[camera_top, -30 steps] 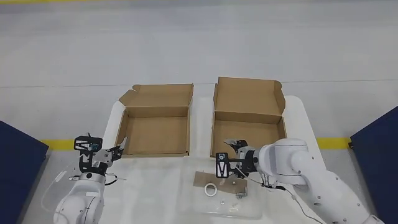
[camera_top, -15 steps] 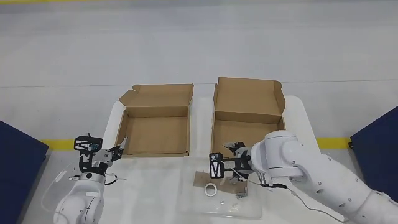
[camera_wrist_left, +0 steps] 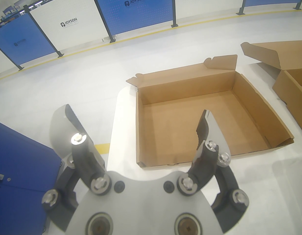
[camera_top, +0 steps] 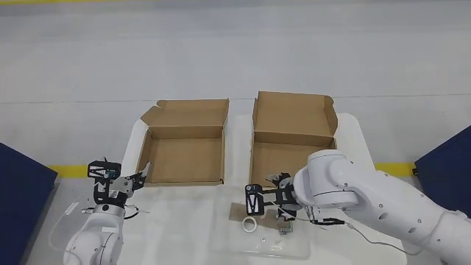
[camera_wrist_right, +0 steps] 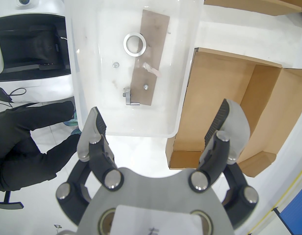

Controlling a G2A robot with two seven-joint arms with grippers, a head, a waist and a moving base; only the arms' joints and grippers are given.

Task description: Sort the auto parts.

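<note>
Presently, the clear tray (camera_wrist_right: 191, 32) serves as the reference point for this record. Inside the tray lie the auto parts: a metal ring (camera_wrist_right: 134, 44), a small L-shaped bracket (camera_wrist_right: 128, 98) and two small fasteners (camera_wrist_right: 115, 65) (camera_wrist_right: 146, 87). A brown card strip (camera_wrist_right: 151, 57) lies flat on the tray floor. The ring overlaps one long edge of the strip near one end. The bracket sits at the strip's other end, partly on it. One fastener rests on the strip just beside the bracket; the other lies on the bare tray floor, beside the ring.

The right gripper (camera_wrist_right: 162, 113) hangs above the tray, near the side facing the boxes. Its fingers stand wide apart with nothing between them, and none of the parts is touched.

The right box (camera_top: 293, 158) sits just beyond the tray, lid flap up, interior bare cardboard. The left box (camera_wrist_left: 202, 123) sits beyond the tray and off to its left, likewise unlidded with nothing inside it.

The left gripper (camera_wrist_left: 136, 113) is well apart from the tray, out to its left and near the left box's front corner. Its fingers are spread and hold nothing
</note>
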